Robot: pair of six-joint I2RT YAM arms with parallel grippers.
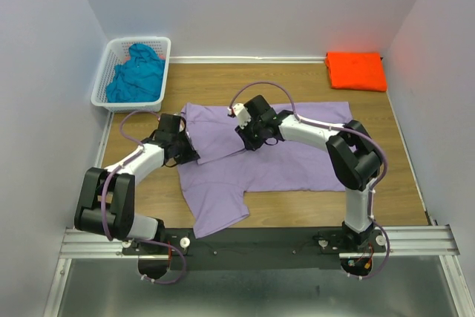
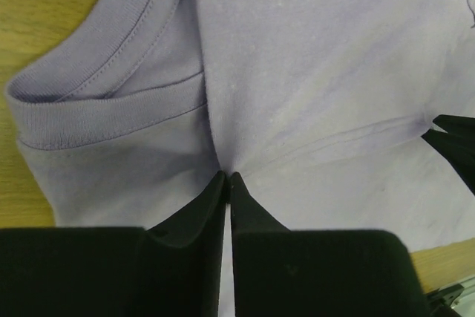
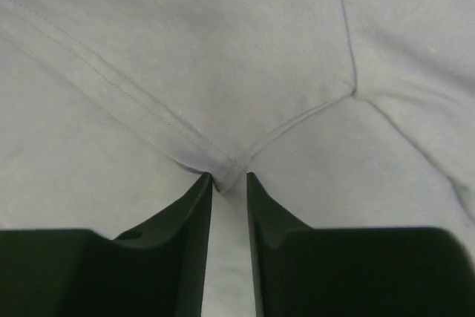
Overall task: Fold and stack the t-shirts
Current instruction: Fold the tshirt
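The lavender shirt (image 1: 282, 168) lies spread flat on the table (image 1: 415, 154), to the right of the white basket (image 1: 126, 105) and nearer the arms than it. Its long axis runs away from the basket toward the right. The collar (image 2: 111, 120) is at the end closest to the basket and the hem is at the end farthest from it. A flap at the collar end is already laid over the body, and one sleeve juts from the side turned away from the basket, toward the arm bases.

Both grippers work at the basket end of the shirt. The left gripper (image 2: 228, 176) is the nearer of the two to the basket, just beside the collar. Its jaws are closed to a hairline on a pinch of cloth, with creases running into the tips. The right gripper (image 3: 228, 176) is farther from the basket, on the folded flap. Its jaws stand a narrow slit apart, with a hem corner right at their mouth.

The hem end is well apart from both grippers and lies on the right arm's side, so bringing it over would likely fall to that arm. The jutting sleeve is likelier the left arm's.

The teal shirt (image 1: 137, 76) sits bunched inside the basket. The orange shirt (image 1: 356, 70) lies folded far to the basket's right, against the back wall.
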